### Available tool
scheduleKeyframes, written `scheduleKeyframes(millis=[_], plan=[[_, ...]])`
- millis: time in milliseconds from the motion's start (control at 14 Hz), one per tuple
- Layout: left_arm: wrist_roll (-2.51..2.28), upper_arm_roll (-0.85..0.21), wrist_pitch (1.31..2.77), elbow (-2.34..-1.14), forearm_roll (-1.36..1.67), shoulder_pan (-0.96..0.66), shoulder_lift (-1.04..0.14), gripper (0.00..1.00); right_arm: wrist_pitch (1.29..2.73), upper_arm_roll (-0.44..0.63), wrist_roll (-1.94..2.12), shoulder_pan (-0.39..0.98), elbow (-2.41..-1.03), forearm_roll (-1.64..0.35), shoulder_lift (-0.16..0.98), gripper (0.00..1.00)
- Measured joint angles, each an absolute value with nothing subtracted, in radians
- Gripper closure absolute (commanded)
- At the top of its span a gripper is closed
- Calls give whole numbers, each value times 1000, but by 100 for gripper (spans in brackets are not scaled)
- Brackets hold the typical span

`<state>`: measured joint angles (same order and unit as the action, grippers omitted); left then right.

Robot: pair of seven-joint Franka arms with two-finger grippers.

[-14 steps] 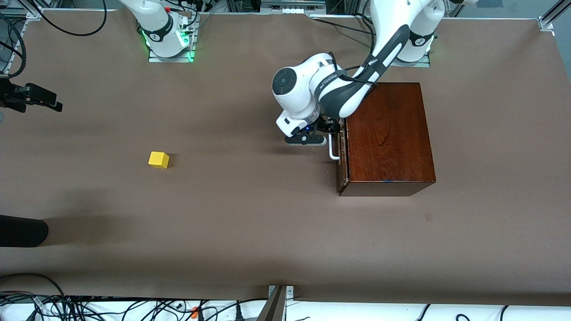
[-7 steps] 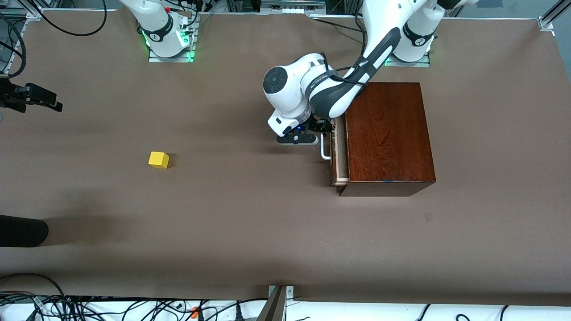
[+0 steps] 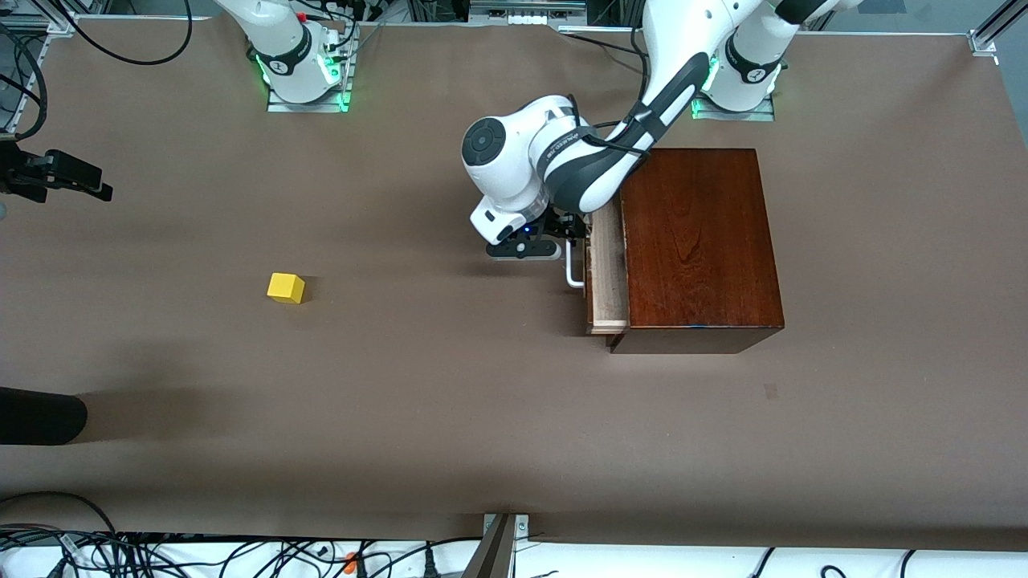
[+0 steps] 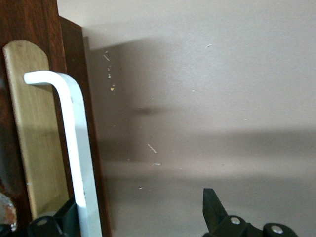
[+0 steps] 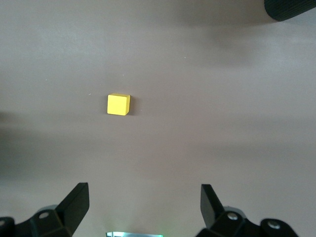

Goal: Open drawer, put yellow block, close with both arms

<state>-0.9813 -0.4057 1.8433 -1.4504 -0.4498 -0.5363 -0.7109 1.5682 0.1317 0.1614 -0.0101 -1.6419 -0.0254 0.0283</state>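
Note:
The drawer (image 3: 608, 273) of the mahogany box (image 3: 699, 241) stands partly out, showing a strip of pale wood. My left gripper (image 3: 564, 238) is at its white bar handle (image 3: 572, 269). In the left wrist view the handle (image 4: 74, 148) runs past one finger (image 4: 61, 219) while the other finger (image 4: 211, 205) stands far off, so the left gripper (image 4: 138, 210) is open and hooked on the bar. The yellow block (image 3: 286, 287) lies on the table toward the right arm's end. My right gripper (image 5: 143, 195) hangs open high over the table, with the yellow block (image 5: 118, 104) below it.
A black rounded object (image 3: 40, 416) juts in at the right arm's end of the table, nearer the front camera than the block. My right gripper hangs at the same end, farther from the camera. Brown tabletop (image 3: 450, 385) spreads between block and box.
The drawer has slid out of the box toward the right arm's end, and my left gripper has moved that way with the handle. The block and right gripper have not moved.

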Motion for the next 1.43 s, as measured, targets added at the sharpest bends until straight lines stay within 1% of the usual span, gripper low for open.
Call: scheduleKeyframes(millis=[287,645,860,1003,1433], plan=[[-1001,-410,1864,-1382,-441,-567,-750,0,1568,132,161,-10,-1642,-25,28,0],[-1018,-408,1869,-1372,-441,-572,-760,0,1568,132,161,-10,-1642,-25,28,0],[-1039,-407,1900,-1368,-441,-580,-762,0,1568,132,161,-10,-1642,-25,28,0],[-1047,-410,1929,-1351,-440,-591,-774,0,1568,132,161,-10,-1642,-25,28,0],[-1065,-409,1940,-1313,-439,-612,-792,0,1568,132,161,-10,-1642,-25,28,0]])
